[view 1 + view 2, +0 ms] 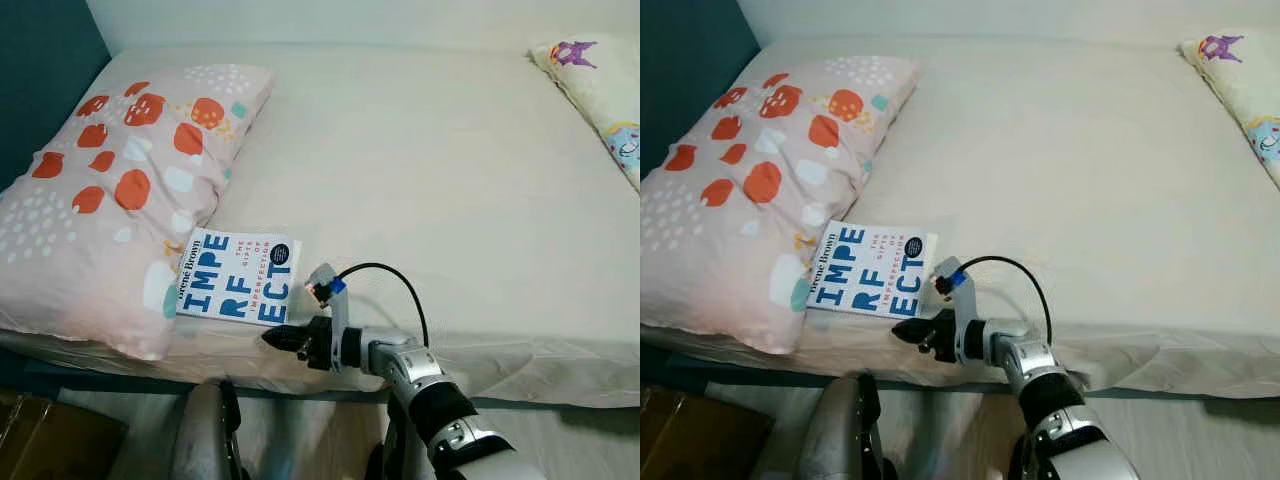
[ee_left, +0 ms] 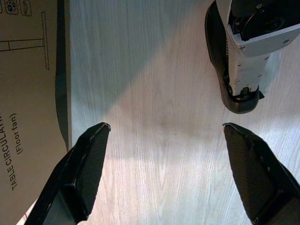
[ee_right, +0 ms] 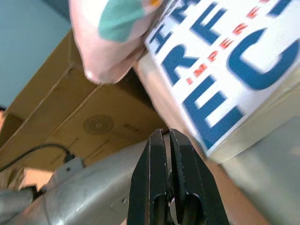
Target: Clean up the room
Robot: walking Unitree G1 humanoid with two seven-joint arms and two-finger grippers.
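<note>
Book (image 1: 238,276) lies at the bed's (image 1: 430,170) near edge, its left side against the spotted pillow (image 1: 110,190). My right hand (image 1: 272,340) is clenched empty just near of it; my left hand (image 2: 164,173) hangs released over the floor. Pushing with closed fingers could wedge the book under the pillow.

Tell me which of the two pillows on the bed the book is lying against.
The pink pillow with red and white blotches, at the bed's left end. The book touches its lower corner. The other pillow, cream with cartoon prints, lies at the far right, well apart.
</note>
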